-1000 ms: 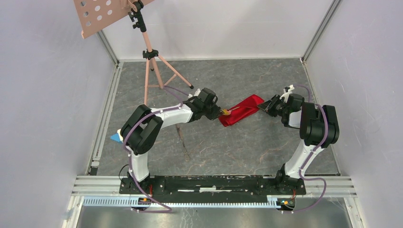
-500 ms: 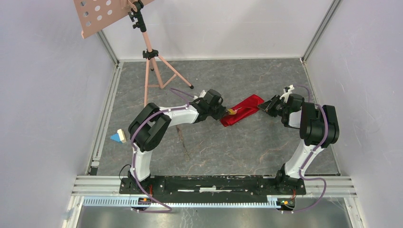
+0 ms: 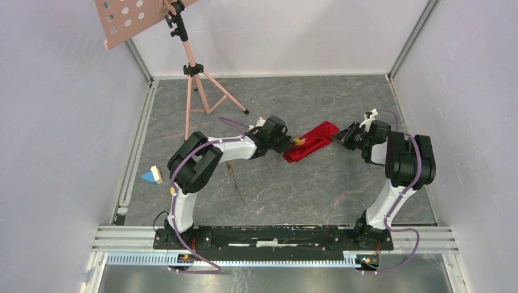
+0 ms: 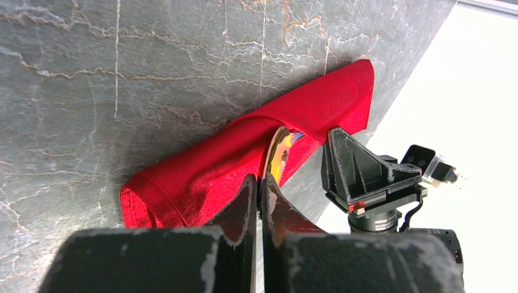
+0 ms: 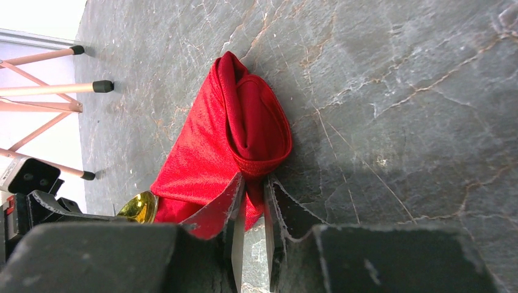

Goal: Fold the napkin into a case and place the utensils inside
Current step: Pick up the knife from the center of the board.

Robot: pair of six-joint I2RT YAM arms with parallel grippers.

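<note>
Grey, marble-veined stone makes up the tabletop [image 3: 293,189]. Near its left edge we see a small blue wedge block [image 3: 148,177] with a pale block [image 3: 157,174] touching it. A pink tripod stand [image 3: 195,79] rises from the far left corner.

Moving right, the left pincer [image 3: 286,142] [image 4: 258,180] is clenched on the bowl of a gold spoon [image 3: 297,143] [image 4: 280,155]. We see the spoon's shiny oval bowl, its handle tucked under a flap of the napkin [image 3: 313,140] [image 4: 244,152].

The napkin is bright red and folded into a long, narrow pouch. It lies flat on the far half of the tabletop, just right of centre, slanting toward the far right corner.

At its right end, the right pincer [image 3: 336,138] [image 5: 253,178] grasps the rolled hem, its fingers nearly together.
</note>
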